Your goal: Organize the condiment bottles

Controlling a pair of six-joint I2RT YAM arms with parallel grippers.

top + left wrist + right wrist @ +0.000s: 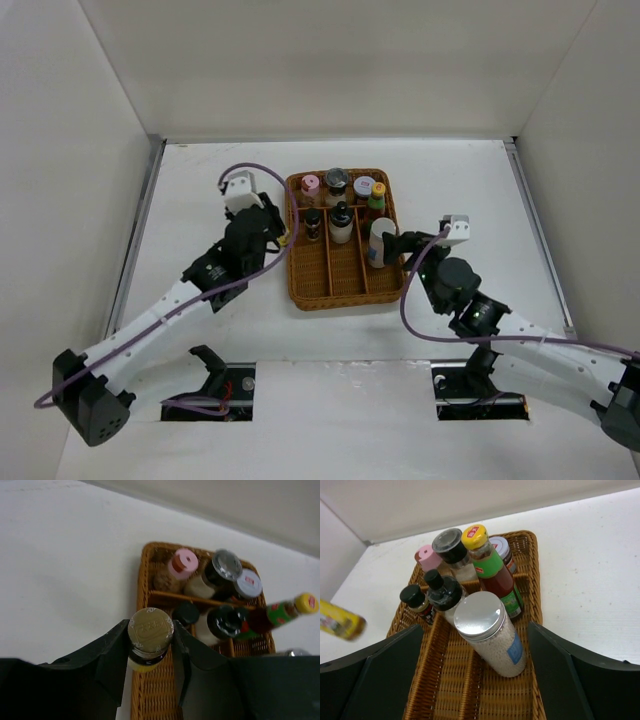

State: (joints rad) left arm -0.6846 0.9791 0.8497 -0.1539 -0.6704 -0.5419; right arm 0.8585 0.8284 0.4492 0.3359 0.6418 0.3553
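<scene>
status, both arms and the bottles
left fingers shut on gold-capped bottle at tray rim. right fingers open short of upright silver-lidded jar. yellow-capped bottle close behind it.

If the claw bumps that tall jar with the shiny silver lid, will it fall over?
Probably. The silver-lidded jar is tall and narrow and stands on the bumpy wicker tray, so a nudge near the lid might tip it. It looks full of white grains, so it's likely heavy for its size. Its smooth sides may feel slippery.

- Bottles crowd the tray's far end.
- Its left and middle lanes lie open at the near end.
- A silver-lidded jar blocks the right lane.
</scene>
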